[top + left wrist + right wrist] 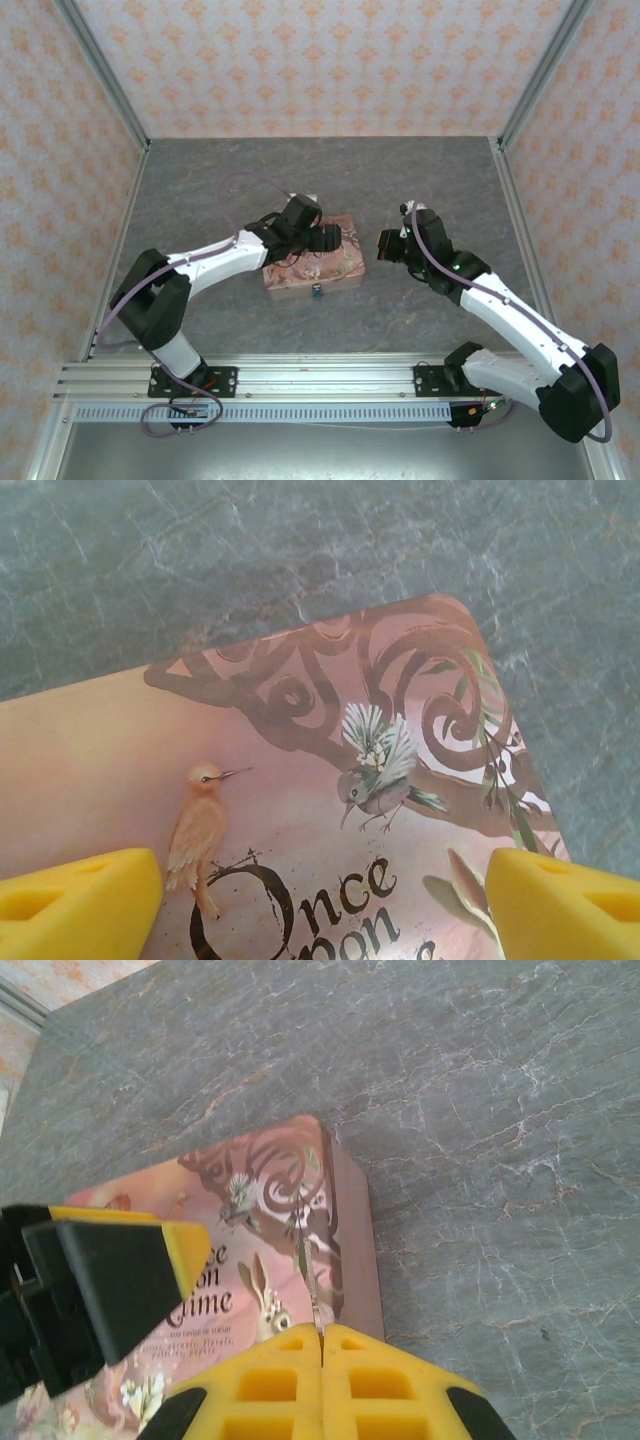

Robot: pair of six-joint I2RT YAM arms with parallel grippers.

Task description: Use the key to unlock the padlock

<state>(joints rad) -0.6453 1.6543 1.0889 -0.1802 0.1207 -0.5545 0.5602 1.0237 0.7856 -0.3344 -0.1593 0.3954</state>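
We see the tin's (pixel 300 810) lid as smooth printed metal with a soft sheen. The table (pixel 480 1110) looks like matt, veined stone. The fingers (pixel 80 900) look like matt yellow plastic, and the key (pixel 318 1315) like thin bright metal.

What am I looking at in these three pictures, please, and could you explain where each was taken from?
Two white robot arms, left and right, are bolted at the near edge of a grey stone-patterned table. The overhead picture looks down on both; the other two come from cameras on each wrist. A pink illustrated rectangular tin lies on the table, with a tiny dark blue-teal padlock at its near side. The left end effector hovers open above the tin, its yellow fingers wide apart. The right end effector is shut, seemingly on a thin pale metal key, near the tin's right end.
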